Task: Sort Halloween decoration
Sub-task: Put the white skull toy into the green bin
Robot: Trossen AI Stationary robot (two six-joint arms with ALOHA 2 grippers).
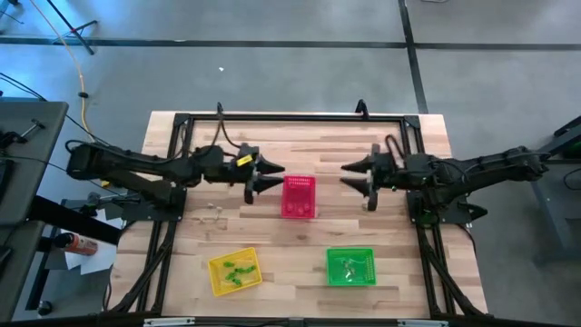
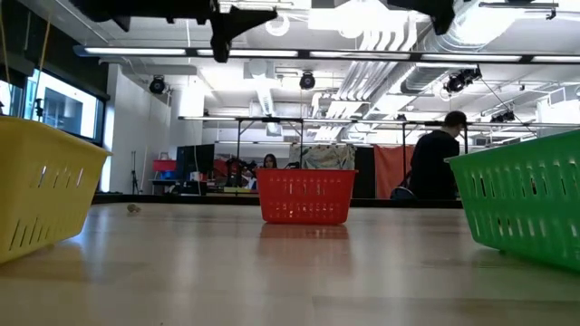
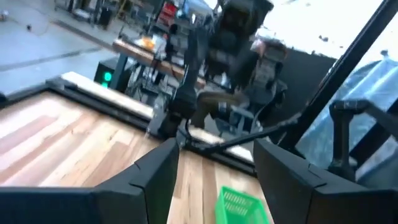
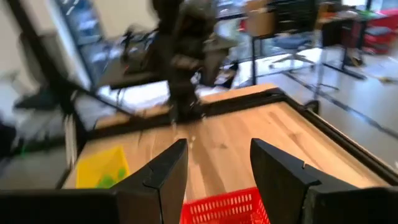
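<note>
Pink-red mesh basket [image 1: 299,196] sat mid-worktop between left gripper [image 1: 275,173] and right gripper [image 1: 349,172], both raised, fingers spread, holding nothing. Yellow mesh basket [image 1: 234,272] and green mesh basket [image 1: 350,266] sat nearer the front edge. Light wooden plank worktop [image 1: 390,145], black frame; workshop behind. Tiny green trinkets [image 1: 238,272] lay in yellow basket, pale trinkets [image 1: 214,209] loose on worktop beside left arm

No text or labels can be read.
</note>
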